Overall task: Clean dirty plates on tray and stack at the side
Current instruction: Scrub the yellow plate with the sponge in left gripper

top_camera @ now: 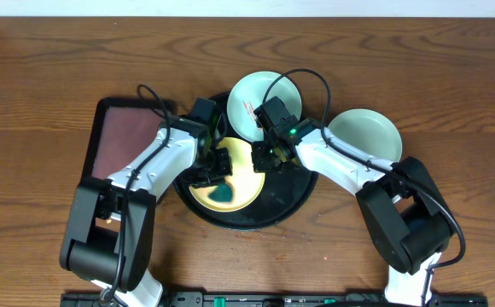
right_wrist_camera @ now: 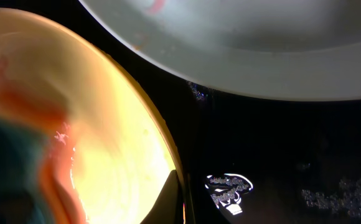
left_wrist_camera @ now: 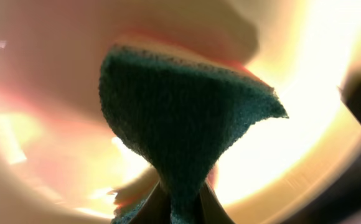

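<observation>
Overhead, the left pincer (top_camera: 216, 166) pinches a green sponge (top_camera: 223, 194) against the yellow plate (top_camera: 247, 183) beneath it, in the black tray (top_camera: 297, 200): scrubbing seems in hand. The right pincer (top_camera: 265, 155) sits at that plate's rim; its grip I cannot tell. Next, the red smear (left_wrist_camera: 50, 155) around the sponge needs wiping.

Tray (top_camera: 292, 192) holds yellow plate (top_camera: 246, 179) and smeared aqua plate (top_camera: 264, 94); second aqua plate (top_camera: 365, 135) lies beside.
</observation>
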Robot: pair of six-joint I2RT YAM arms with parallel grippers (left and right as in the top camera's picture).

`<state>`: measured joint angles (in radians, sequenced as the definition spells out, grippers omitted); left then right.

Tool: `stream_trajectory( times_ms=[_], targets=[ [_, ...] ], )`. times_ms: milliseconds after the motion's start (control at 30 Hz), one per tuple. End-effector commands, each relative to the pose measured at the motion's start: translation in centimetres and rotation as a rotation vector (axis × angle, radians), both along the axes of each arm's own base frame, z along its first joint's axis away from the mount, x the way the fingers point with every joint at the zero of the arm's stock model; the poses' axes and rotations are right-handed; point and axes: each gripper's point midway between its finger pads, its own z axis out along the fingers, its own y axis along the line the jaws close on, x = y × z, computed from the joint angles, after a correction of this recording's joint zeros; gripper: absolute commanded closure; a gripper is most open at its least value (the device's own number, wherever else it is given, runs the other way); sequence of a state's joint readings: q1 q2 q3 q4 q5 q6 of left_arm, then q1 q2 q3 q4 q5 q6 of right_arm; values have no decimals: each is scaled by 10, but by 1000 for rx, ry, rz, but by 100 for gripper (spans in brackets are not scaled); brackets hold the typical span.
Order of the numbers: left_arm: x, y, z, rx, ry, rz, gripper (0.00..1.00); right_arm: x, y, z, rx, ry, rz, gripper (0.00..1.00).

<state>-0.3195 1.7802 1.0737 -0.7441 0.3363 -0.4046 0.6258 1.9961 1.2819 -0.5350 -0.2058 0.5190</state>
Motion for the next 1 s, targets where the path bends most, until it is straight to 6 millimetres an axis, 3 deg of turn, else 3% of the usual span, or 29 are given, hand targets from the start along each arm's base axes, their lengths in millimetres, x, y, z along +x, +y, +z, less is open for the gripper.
stream_trajectory(
  times_ms=[0,100,233,300,400,500,733,833,967],
  targets=[
    [-6,-24,2,-150,-9,-140,93,4,-7,-10,-42,2,-29,99],
    [12,-11,-3,-62,-67,-77,92,4,-7,-10,-42,1,-29,99],
    [31,33,-12,204,-132,107,92,4,-7,-10,-42,1,-29,99],
    [35,59,-11,344,-154,225,92,4,-7,-10,-42,1,-29,99],
    [29,68,-11,394,-133,288,93,4,-7,-10,-42,1,-29,99],
    [13,55,-13,335,-58,249,93,4,-7,-10,-42,1,-29,99],
    [-25,-29,7,-195,63,-165,93,4,-6,-10,-42,0,-29,99],
    [-23,-37,11,-249,46,-191,93,4,-6,-10,-41,0,-29,99],
    [-3,-35,7,-213,-38,-187,93,4,-7,-10,-42,1,-29,99]
  ],
)
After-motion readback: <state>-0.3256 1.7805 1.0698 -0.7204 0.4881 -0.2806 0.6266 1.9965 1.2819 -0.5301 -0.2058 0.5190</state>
